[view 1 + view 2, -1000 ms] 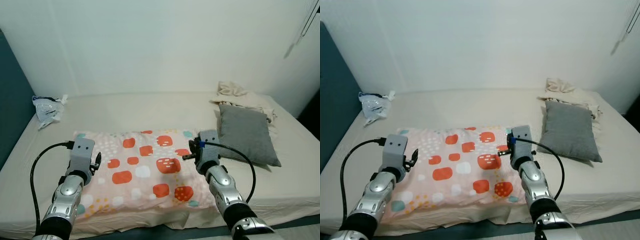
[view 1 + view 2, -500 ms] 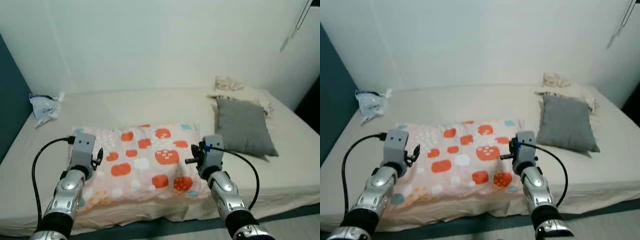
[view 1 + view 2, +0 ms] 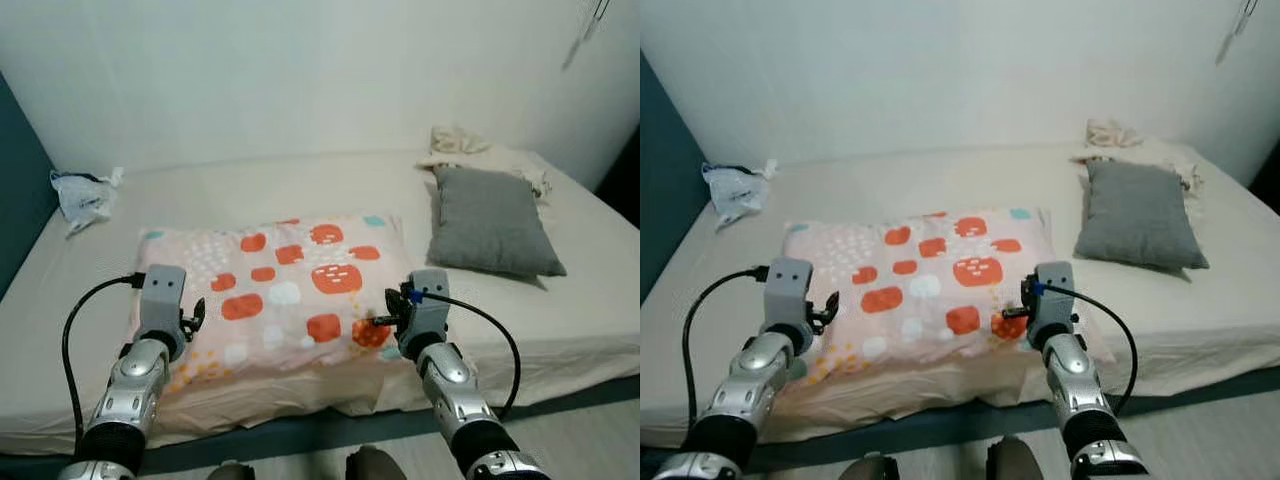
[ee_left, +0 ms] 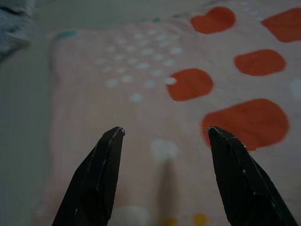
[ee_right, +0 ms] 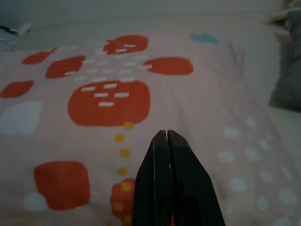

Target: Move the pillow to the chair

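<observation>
The pillow (image 3: pixel 280 290) is soft matt printed cloth; the bed sheet (image 3: pixel 300 190) is plain matt cloth, lightly creased. At two o'clock a grey cushion (image 3: pixel 492 222) looks coarser-woven. Both arms are glossy silver metal with smooth black fingers (image 4: pixel 99 183)

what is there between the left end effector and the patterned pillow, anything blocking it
Nothing visible blocks it. The left end effector is open, its fingers spread directly above the patterned pillow near its left edge, with only bare fabric between them. The right end effector is shut over the pillow's right side. The grey pillow lies apart.
</observation>
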`<state>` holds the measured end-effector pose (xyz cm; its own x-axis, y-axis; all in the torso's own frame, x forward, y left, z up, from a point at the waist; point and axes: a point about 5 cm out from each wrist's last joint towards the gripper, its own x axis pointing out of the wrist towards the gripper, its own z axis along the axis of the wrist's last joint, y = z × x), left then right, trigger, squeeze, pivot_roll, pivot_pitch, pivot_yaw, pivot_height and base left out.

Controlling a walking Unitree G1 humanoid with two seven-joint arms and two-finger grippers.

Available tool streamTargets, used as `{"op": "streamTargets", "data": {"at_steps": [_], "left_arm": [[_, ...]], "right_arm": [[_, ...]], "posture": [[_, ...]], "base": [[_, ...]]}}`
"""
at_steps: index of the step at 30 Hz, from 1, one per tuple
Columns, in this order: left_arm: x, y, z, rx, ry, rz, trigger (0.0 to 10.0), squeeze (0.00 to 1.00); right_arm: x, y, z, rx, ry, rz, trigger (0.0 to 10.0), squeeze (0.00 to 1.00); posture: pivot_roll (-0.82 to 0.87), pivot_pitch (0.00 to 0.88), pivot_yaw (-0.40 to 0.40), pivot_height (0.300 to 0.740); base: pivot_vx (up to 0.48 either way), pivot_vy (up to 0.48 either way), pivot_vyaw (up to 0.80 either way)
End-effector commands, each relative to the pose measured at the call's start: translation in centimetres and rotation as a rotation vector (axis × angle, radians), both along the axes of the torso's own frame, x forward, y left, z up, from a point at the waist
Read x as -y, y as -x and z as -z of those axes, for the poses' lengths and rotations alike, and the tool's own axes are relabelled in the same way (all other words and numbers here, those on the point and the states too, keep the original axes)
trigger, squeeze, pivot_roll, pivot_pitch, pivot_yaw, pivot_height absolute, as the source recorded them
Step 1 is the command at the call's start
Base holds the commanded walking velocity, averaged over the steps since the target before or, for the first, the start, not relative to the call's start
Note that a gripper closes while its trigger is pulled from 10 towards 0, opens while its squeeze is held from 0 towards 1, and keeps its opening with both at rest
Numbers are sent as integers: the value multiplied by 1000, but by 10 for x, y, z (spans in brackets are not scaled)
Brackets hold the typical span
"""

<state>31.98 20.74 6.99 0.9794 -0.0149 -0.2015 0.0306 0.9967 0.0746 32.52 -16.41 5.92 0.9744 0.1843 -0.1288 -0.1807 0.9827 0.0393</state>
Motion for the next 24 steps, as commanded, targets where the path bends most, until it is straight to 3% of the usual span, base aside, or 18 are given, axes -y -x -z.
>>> {"op": "streamTargets", "data": {"at_steps": [1,8,10,19,24], "left_arm": [[-1,-9,-11,22,58,-11,10000,0],[-9,-21,-22,16,121,-37,10000,0],[-23,-28,-30,24,196,-113,10000,0],[-64,-42,-67,105,182,-241,10000,0],[-95,-47,-101,184,259,-312,10000,0]], "right_arm": [[1,-1,-5,18,-33,-15,10000,0],[1,-8,-15,40,-70,-55,10000,0],[2,-15,-24,55,-62,-78,10000,0],[2,-28,-49,108,-47,-144,10000,0],[-5,-28,-63,162,-70,-242,10000,0]], "posture": [[-53,84,5,627],[-56,100,-1,612],[-59,134,-3,597],[-62,183,-6,577],[-65,209,-7,577]], "base": [[0,0,0],[0,0,0],[0,0,0],[0,0,0],[0,0,0]]}}
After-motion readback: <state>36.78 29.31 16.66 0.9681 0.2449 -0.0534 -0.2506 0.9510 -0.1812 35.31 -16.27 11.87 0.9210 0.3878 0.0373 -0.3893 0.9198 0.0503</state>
